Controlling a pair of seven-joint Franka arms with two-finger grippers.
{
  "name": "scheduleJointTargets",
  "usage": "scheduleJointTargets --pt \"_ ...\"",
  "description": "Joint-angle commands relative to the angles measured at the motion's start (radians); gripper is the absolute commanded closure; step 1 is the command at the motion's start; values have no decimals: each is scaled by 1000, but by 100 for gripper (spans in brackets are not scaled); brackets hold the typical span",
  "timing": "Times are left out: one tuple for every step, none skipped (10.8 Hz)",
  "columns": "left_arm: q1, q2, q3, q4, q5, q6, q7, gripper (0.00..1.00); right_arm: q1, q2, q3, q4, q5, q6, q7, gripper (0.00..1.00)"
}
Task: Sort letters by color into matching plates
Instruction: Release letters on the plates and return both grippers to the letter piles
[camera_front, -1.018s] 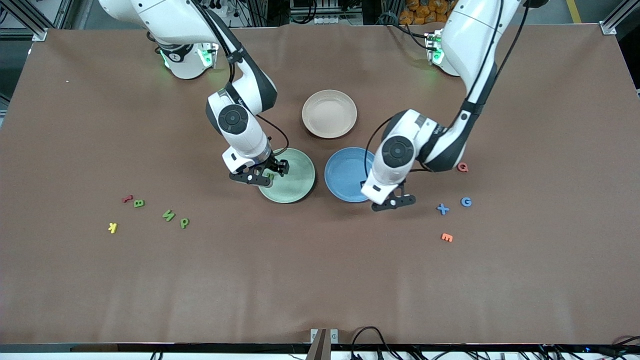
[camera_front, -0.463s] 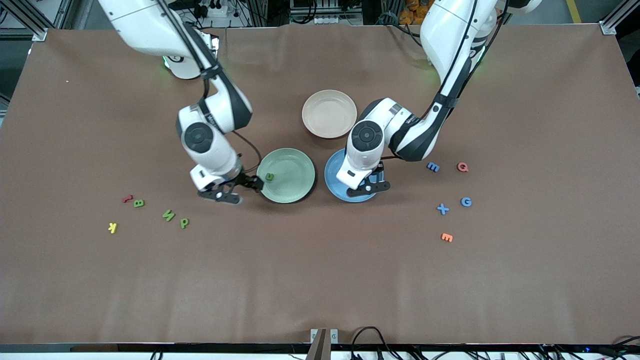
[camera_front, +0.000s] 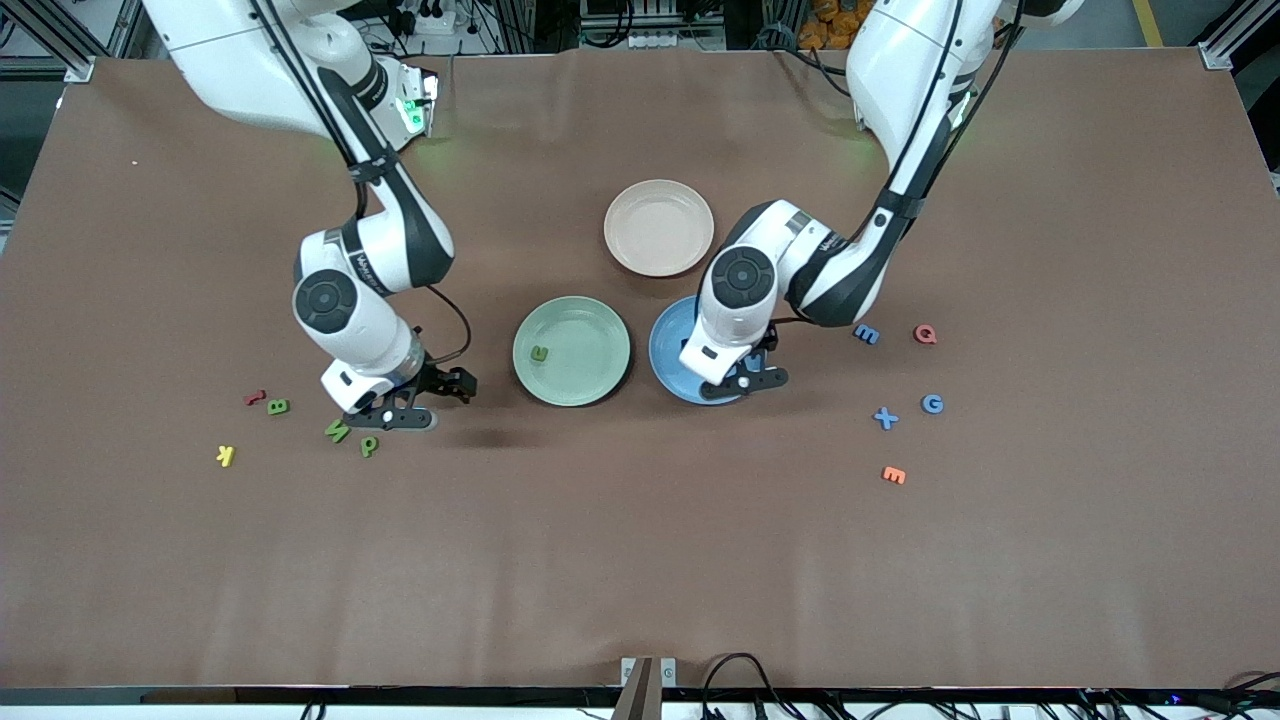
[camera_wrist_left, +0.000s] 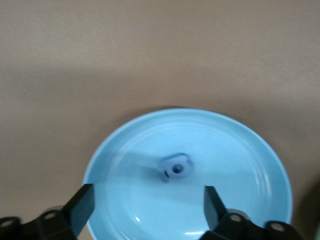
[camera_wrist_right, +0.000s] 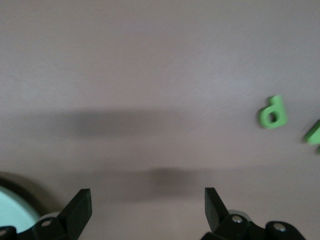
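**Both grippers empty: one letter in each plate, six left to fetch**

Take the green plate (camera_front: 571, 350) as the landmark. It lies mid-table and holds one green letter (camera_front: 539, 352). Just beside it, toward the left arm's end, lies the blue plate (camera_front: 668, 352); the left wrist view shows one blue letter (camera_wrist_left: 175, 167) lying flat in its bowl. The left gripper (camera_front: 745, 381) hangs over that plate with its jaws spread wide and nothing between them.

The right gripper (camera_front: 425, 402) is over bare table between the green plate and the loose green letters, jaws likewise wide and empty. Its likely next pick is the green "p" (camera_front: 369, 446) or the green "N" (camera_front: 337, 431); a green "B" (camera_front: 278, 406) lies farther from the plate at that end. To do it well, centre the fingers on a single letter, since "N" and "p" lie near each other, and come straight down, because these flat pieces could slide on the cloth. Leave the red letter (camera_front: 255, 398) and yellow "K" (camera_front: 226, 456) alone.

Toward the left arm's end, well apart from the green plate, lie a blue "m" (camera_front: 866, 334), "X" (camera_front: 885, 418) and "G" (camera_front: 931, 404), with a red "Q" (camera_front: 925, 334) and an orange "E" (camera_front: 893, 475) among them.

The brown table cover (camera_front: 640, 560) is slightly rippled. A beige plate (camera_front: 658, 227) sits empty, farther from the front camera than the green plate
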Motion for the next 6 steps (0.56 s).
scheduleJointTargets --pt "133 -32 2 -24 5 -31 158 0 -90 9 13 16 -80 -11 -119 0" --pt "179 -51 2 -43 5 -31 215 0 -116 16 13 21 -103 -8 -135 0" --pt "228 -77 2 -64 6 -31 266 0 -131 25 13 33 -115 -8 -153 0" --pt "261 -100 2 -84 6 -31 303 0 -149 42 13 49 -118 -5 -168 0" --pt "290 -116 2 -101 6 -30 335 0 -162 65 13 74 -124 -3 -170 0" --pt "316 -133 2 -124 6 -30 382 0 -174 91 13 108 -141 -3 -169 0"
